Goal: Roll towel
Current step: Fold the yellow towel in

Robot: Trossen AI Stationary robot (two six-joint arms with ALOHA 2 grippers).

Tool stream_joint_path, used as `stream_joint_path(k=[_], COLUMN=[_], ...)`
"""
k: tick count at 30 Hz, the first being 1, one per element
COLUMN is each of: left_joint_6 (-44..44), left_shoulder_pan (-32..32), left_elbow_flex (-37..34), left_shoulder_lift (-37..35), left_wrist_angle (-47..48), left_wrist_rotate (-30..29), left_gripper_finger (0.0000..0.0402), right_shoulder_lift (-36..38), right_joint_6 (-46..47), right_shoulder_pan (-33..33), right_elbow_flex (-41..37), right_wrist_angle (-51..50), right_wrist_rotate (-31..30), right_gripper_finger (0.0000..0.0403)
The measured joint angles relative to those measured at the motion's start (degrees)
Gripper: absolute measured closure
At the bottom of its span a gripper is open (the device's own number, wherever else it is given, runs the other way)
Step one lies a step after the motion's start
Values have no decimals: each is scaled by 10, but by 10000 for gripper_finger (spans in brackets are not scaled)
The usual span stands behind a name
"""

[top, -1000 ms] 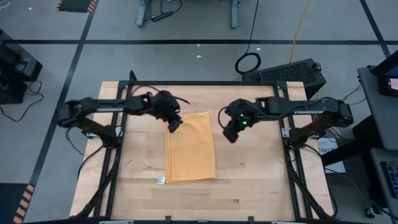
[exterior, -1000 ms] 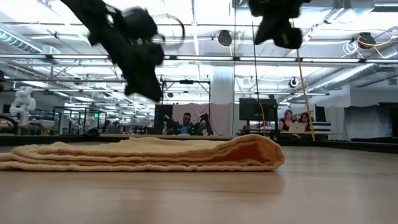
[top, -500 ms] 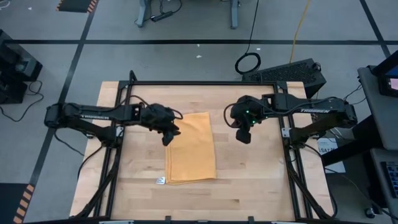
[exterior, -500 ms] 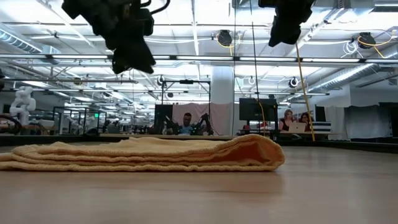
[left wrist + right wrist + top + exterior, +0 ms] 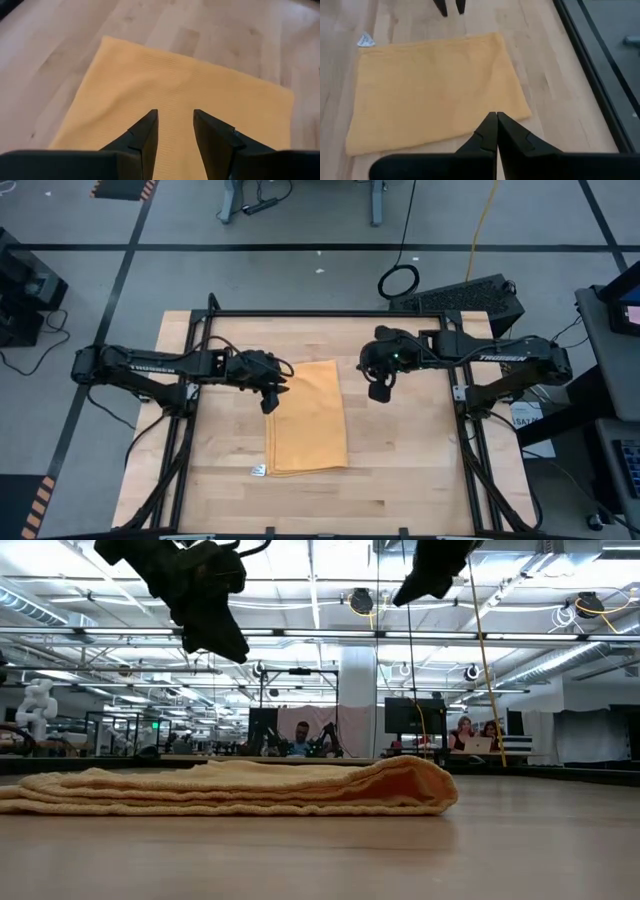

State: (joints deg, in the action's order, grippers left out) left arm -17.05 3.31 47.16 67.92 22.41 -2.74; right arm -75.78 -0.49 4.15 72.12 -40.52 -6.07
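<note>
The folded towel (image 5: 306, 418) lies flat mid-tabletop (image 5: 400, 470), unrolled. The left hand (image 5: 270, 402), narrowly parted, hovers over its far-left corner, likely to start rolling; the right hand (image 5: 377, 392), fingers together, waits beside the far-right corner.

Flat folded mustard-yellow cloth towel (image 5: 306, 418) is showing plain orange-yellow, no pattern, with small white tag (image 5: 259, 470) at one corner. Pale blond wooden plank table (image 5: 400, 470) is showing light grain streaks. Black metal left gripper (image 5: 271, 397) and black metal right gripper (image 5: 378, 391) are reading dark.
</note>
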Motion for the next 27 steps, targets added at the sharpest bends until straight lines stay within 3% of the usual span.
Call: stream_joint_path(k=[5, 11, 21, 27], left_joint_6=[73, 116, -33, -62], left_shoulder_pan=[-48, -141, -265, -317], left_elbow_flex=[0, -2, -27, -25], left_shoulder_lift=[5, 15, 36, 58], left_wrist_angle=[-7, -5, -14, -36], left_wrist_rotate=[-29, -175, -235, -269], left_gripper_finger=[272, 272, 272, 272], right_shoulder_lift=[-25, -82, -150, -149], right_joint_6=[-33, -51, -4, 62], right_shoulder_pan=[-14, -35, -107, -181], right_elbow_flex=[0, 0, 0, 0], right_wrist_angle=[32, 57, 113, 119], right_wrist_rotate=[2, 2, -1, -29], right_gripper_finger=[403, 403, 403, 403])
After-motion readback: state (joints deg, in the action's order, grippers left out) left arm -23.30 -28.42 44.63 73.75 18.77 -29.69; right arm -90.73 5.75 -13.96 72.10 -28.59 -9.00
